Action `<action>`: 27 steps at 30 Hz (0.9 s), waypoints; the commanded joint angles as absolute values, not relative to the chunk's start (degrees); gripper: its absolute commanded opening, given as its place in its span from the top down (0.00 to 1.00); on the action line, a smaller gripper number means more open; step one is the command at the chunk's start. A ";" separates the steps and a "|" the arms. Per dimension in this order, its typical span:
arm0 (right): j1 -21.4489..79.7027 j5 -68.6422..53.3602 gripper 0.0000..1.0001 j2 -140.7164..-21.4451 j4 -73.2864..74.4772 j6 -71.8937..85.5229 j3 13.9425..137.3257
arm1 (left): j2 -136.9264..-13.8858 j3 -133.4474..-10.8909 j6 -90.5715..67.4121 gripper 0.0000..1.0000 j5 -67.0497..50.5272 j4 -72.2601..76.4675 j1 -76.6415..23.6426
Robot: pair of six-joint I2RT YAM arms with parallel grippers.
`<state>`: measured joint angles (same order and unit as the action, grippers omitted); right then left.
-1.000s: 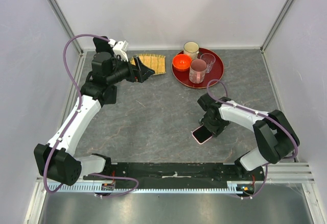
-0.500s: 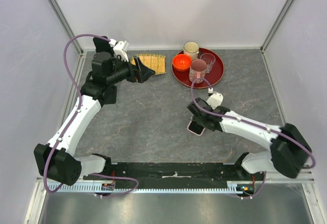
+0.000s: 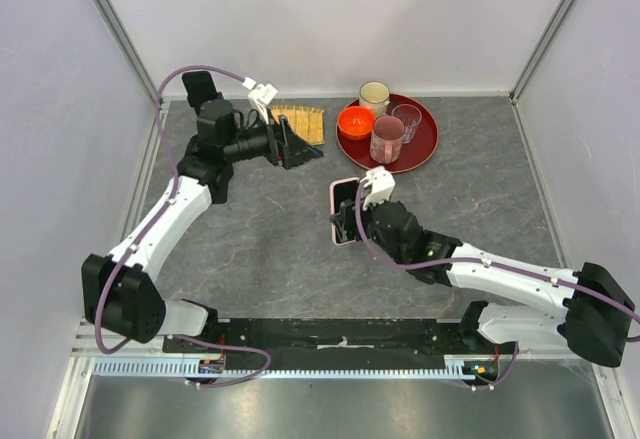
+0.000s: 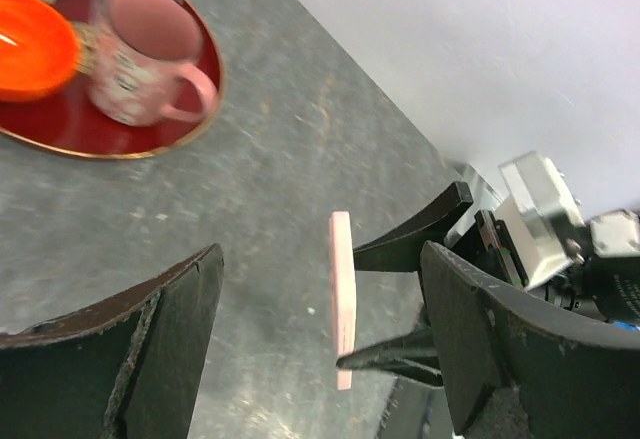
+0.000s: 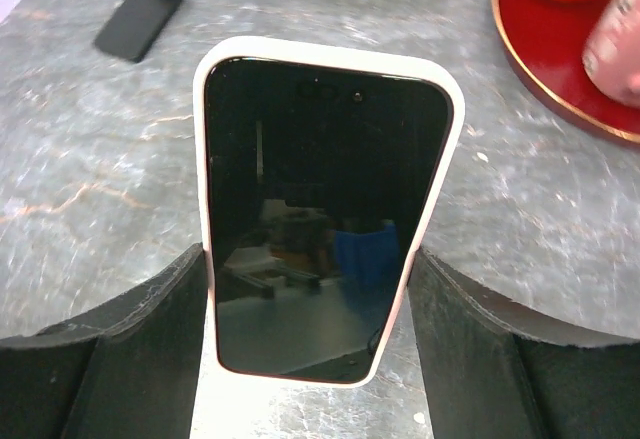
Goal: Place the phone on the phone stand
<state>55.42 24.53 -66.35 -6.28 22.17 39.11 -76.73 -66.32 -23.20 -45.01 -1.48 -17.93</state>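
The phone (image 5: pixel 325 209) has a black screen and a pale pink case. My right gripper (image 5: pixel 312 289) is shut on its two long edges and holds it above the middle of the table (image 3: pixel 260 249), screen towards the wrist camera. From above, the phone (image 3: pixel 343 204) stands on edge at the tip of the right gripper (image 3: pixel 347 223). My left gripper (image 3: pixel 298 147) is open and empty at the back left, aimed at the phone. In the left wrist view the phone (image 4: pixel 341 289) shows edge-on beyond the open left gripper (image 4: pixel 322 259). The black phone stand shows at the upper left of the right wrist view and, from above, partly behind the left arm.
A round red tray (image 3: pixel 425 134) at the back holds an orange bowl (image 3: pixel 355 119), a pink mug (image 3: pixel 387 139), a clear glass (image 3: pixel 407 119) and a cream cup (image 3: pixel 375 94). A yellow slatted mat (image 3: pixel 302 119) lies behind the left gripper. White walls close in three sides.
The right arm has carried the phone from the near right of the table leftwards and back, raising it on edge. The left gripper has shifted slightly right, towards the phone.
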 commanded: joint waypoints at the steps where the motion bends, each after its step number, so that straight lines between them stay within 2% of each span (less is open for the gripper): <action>1: 59.41 22.67 1.00 -63.37 -16.44 9.85 42.53 | -79.89 -66.36 -27.51 0.14 -54.23 2.99 -20.74; 12: 60.29 24.78 1.00 -61.26 -11.96 5.89 45.79 | -80.94 -67.93 -22.42 0.12 -55.54 -1.04 -26.54; 18: 60.56 25.22 1.00 -60.29 -8.71 3.61 47.54 | -81.47 -69.34 -19.17 0.21 -56.08 -4.74 -29.52; 21: 61.17 27.32 1.00 -60.73 -6.69 2.73 49.30 | -82.35 -70.83 -16.00 0.32 -54.50 -8.87 -31.19; 22: 61.35 27.86 1.00 -60.65 -6.59 2.72 49.57 | -82.70 -71.27 -14.78 0.39 -53.97 -9.83 -31.46; 24: 61.52 28.30 1.00 -60.21 -6.15 2.72 49.75 | -83.05 -72.15 -13.98 0.45 -52.91 -11.77 -32.08; 25: 61.61 28.21 1.00 -60.03 -6.07 2.72 49.75 | -83.23 -72.25 -13.97 0.53 -52.82 -11.86 -32.17; 27: 62.14 28.30 1.00 -60.03 -5.89 2.64 49.75 | -83.06 -72.25 -13.97 0.61 -52.82 -11.69 -32.26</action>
